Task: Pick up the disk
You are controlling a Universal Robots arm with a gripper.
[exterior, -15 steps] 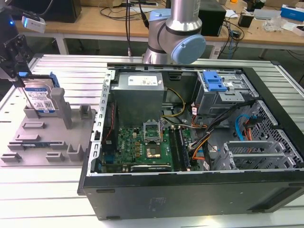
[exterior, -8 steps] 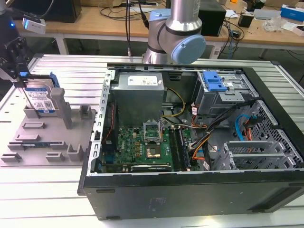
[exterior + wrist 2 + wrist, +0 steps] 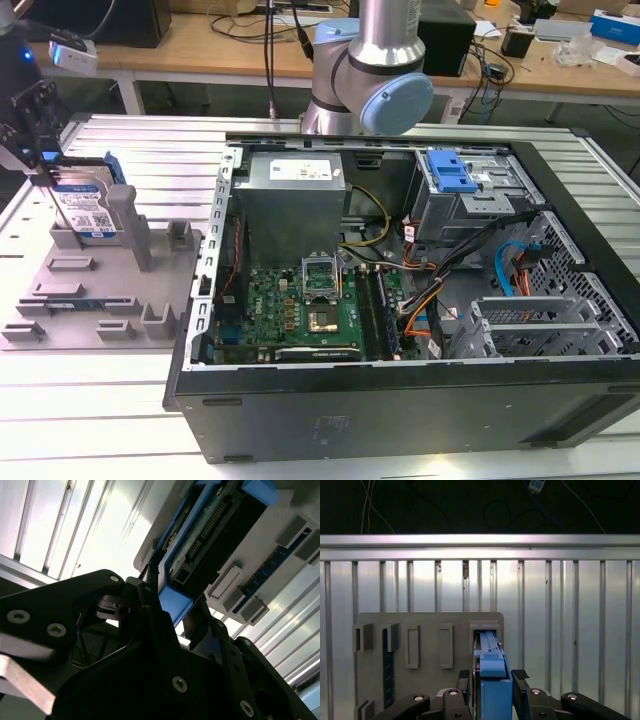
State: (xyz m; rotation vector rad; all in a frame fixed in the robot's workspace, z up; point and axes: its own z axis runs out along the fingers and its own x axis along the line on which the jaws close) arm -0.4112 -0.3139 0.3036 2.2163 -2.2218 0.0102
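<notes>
Black fingers [image 3: 464, 676] of my pincer [image 3: 492, 676] clench the disk [image 3: 495, 695], upright in the grey holder [image 3: 170, 290], exterior view's upper left.

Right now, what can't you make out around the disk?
- Disk label: first wrist view, disk stands edge-on.
- Disk's lower edge: exterior view, sunk in the grey holder tray.
- Pincer: exterior view, partly cut off by the picture edge.

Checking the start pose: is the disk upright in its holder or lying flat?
Upright: the disk stands on edge in a slot of the grey holder.
</notes>
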